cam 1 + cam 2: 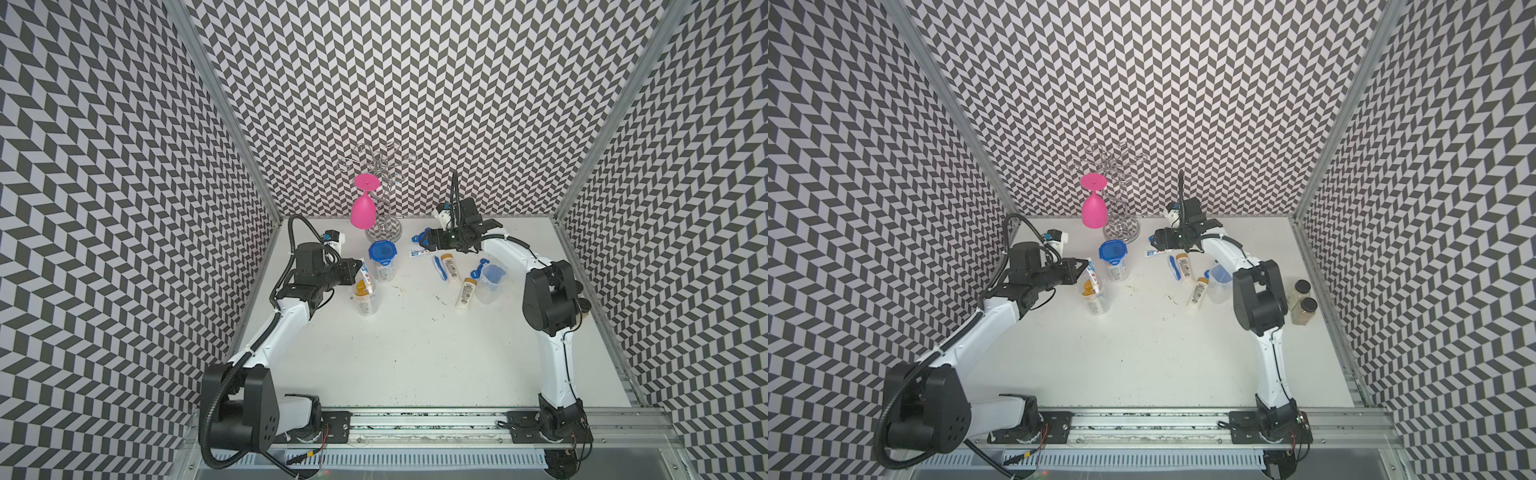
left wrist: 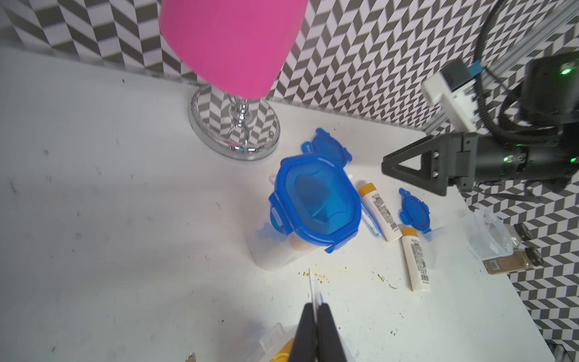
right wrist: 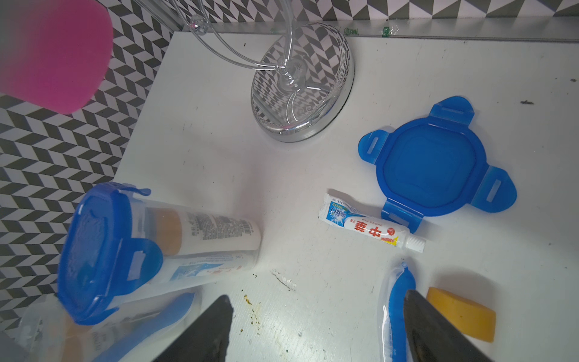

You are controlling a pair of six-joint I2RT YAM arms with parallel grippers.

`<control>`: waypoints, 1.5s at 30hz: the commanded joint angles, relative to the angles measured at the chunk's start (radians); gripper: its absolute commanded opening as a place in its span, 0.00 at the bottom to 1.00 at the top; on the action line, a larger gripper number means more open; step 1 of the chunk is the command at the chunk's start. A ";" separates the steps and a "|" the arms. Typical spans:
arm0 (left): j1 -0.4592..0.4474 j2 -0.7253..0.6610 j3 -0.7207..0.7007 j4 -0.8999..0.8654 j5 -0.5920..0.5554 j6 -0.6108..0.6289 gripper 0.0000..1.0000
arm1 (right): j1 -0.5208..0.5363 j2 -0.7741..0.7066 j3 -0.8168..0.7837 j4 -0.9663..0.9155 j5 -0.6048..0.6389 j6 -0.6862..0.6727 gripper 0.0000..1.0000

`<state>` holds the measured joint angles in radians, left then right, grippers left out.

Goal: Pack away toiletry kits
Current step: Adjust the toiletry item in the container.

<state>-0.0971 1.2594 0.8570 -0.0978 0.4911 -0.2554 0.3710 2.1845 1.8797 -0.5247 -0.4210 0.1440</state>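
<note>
Your left pincer [image 2: 316, 310] is clamped flat on a toothpaste tube [image 1: 365, 273], held over an open jar [image 1: 368, 303] on the bench [image 1: 395, 353]. Your right pincer [image 3: 318, 297] gapes wide and empty above a second tube [image 3: 369, 227]. The tubes look light, soft and slippery, so pinch them mid-body. Count three jars, one lidded jar [image 1: 382, 253] among them, two loose lids [image 2: 327, 147], two loose bottles [image 2: 380, 213] and one loose toothbrush [image 1: 439, 268].

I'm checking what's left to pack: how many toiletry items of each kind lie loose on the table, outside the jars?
White bottles: 2
Toothpaste tubes: 1
Toothbrushes: 1
Blue lids: 2
Total: 6
The held tube in the left gripper is not counted.
</note>
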 commanded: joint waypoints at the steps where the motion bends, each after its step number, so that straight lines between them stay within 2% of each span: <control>1: -0.019 -0.071 -0.042 0.061 -0.032 0.016 0.00 | 0.009 -0.058 -0.013 0.050 -0.015 0.006 0.84; 11: -0.187 -0.218 -0.198 0.261 -0.354 0.057 0.00 | 0.020 -0.091 -0.071 0.050 -0.020 0.002 0.84; 19: -0.199 -0.242 -0.226 0.299 -0.448 0.073 0.00 | 0.040 -0.103 -0.083 0.035 -0.018 -0.001 0.83; 30: -0.218 -0.224 -0.250 0.345 -0.501 0.118 0.00 | 0.061 -0.097 -0.076 0.043 -0.018 0.014 0.83; 37: -0.312 -0.140 -0.239 0.363 -0.650 0.168 0.00 | 0.062 -0.091 -0.074 0.061 -0.041 0.031 0.83; 41: -0.376 -0.142 -0.243 0.342 -0.753 0.201 0.00 | 0.056 -0.098 -0.075 0.062 -0.036 0.022 0.83; 45: -0.391 -0.152 -0.251 0.333 -0.816 0.203 0.01 | 0.050 -0.098 -0.079 0.068 -0.044 0.023 0.83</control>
<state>-0.4812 1.1244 0.6155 0.2295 -0.2333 -0.0734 0.4286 2.1338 1.8008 -0.5106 -0.4469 0.1665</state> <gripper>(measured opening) 0.046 0.834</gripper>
